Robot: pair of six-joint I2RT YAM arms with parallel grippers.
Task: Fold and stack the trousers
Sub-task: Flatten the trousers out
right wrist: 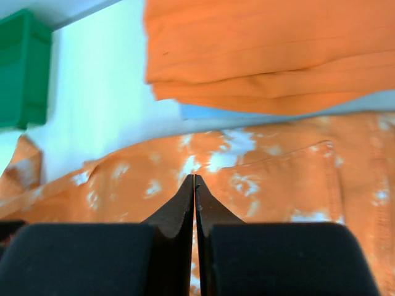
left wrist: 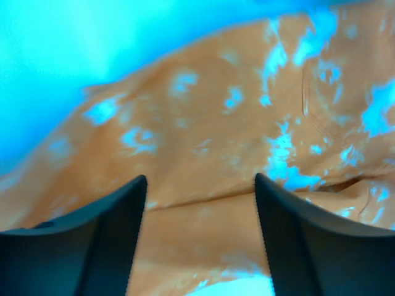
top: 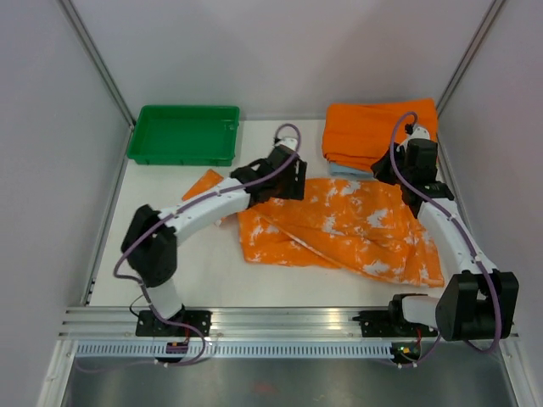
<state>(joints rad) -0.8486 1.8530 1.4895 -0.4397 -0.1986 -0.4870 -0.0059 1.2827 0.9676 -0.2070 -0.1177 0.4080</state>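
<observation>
left gripper [left wrist: 199,179] spread, trousers [top: 339,225] just beneath | right gripper [right wrist: 194,177] pressed together (tips above same trousers)

Table [top: 170,254]: trousers [top: 356,225], tray [top: 182,158] (green), folded cloths [top: 373,127]

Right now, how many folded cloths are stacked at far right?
2: plain orange folded cloth on top, light blue folded cloth under it, only its edge showing; more may be hidden beneath.

Lab test cell: white table [top: 170,271] w/ plain walls [top: 280,51], alu rail [top: 288,320].
</observation>
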